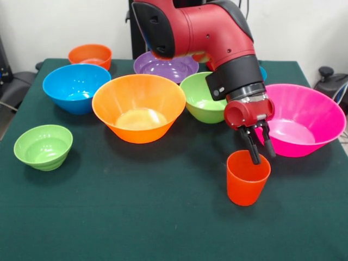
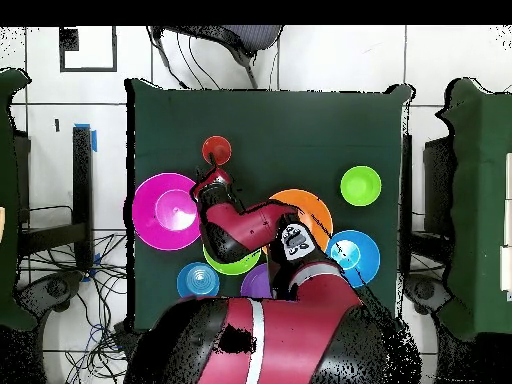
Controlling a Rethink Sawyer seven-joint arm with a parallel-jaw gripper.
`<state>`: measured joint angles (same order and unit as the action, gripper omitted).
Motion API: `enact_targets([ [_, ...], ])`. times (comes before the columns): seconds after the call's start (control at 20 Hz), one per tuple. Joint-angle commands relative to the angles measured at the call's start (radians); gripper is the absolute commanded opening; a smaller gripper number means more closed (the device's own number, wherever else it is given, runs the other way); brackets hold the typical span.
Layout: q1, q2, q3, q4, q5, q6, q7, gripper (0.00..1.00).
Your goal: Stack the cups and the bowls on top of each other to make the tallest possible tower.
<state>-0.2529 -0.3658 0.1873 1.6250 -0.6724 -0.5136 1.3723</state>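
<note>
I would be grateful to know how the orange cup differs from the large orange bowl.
The orange cup is narrow, tall-sided and redder; the large orange bowl is wide, flared and paler. The cup stands alone near the front with the tool at its rim; the bowl sits among other bowls. Both stand upright.

Front camera faces the robot across the table (image 1: 163,217); overhead looks straight down, seemingly farther off.
</note>
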Motion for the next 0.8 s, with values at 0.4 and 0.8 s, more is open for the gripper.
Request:
enact_targets([
  [0.4,-0.001,-0.084,0.068,-0.014,-0.058,0.074,0.161,1.0],
  [0.8,-0.024,-0.169,0.122,0.025,-0.07,0.136,0.186,1.0],
])
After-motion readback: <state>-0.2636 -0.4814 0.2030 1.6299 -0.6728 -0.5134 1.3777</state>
